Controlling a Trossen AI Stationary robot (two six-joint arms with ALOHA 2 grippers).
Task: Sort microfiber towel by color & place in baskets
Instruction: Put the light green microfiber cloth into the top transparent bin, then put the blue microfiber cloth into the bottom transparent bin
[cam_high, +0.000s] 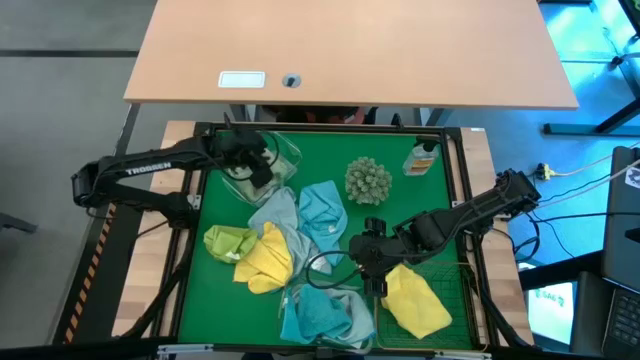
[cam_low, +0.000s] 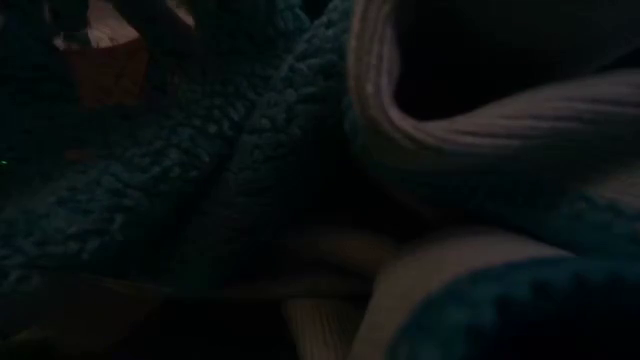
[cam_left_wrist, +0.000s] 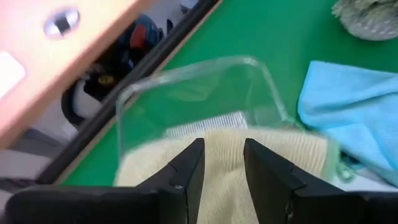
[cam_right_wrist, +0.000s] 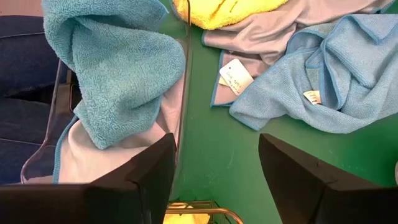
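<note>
We hold our left gripper (cam_left_wrist: 221, 163) over the far-left clear tub (cam_left_wrist: 186, 93), fingers a little apart and gripping nothing, above a pale cloth (cam_left_wrist: 273, 155) lying in it. Our right gripper (cam_right_wrist: 214, 177) hangs wide and empty above the mat beside the near tub (cam_right_wrist: 180, 93), which holds teal towels (cam_right_wrist: 112, 62). Loose towels (cam_high: 300, 225) crowd the middle. A spiky ball (cam_high: 367, 180) and a bottle (cam_high: 421, 158) stand behind them. A yellow towel (cam_high: 415, 305) lies in the wire basket (cam_high: 455, 300).

Overhead looks down; low view cloth-blocked (cam_low: 200, 180).
</note>
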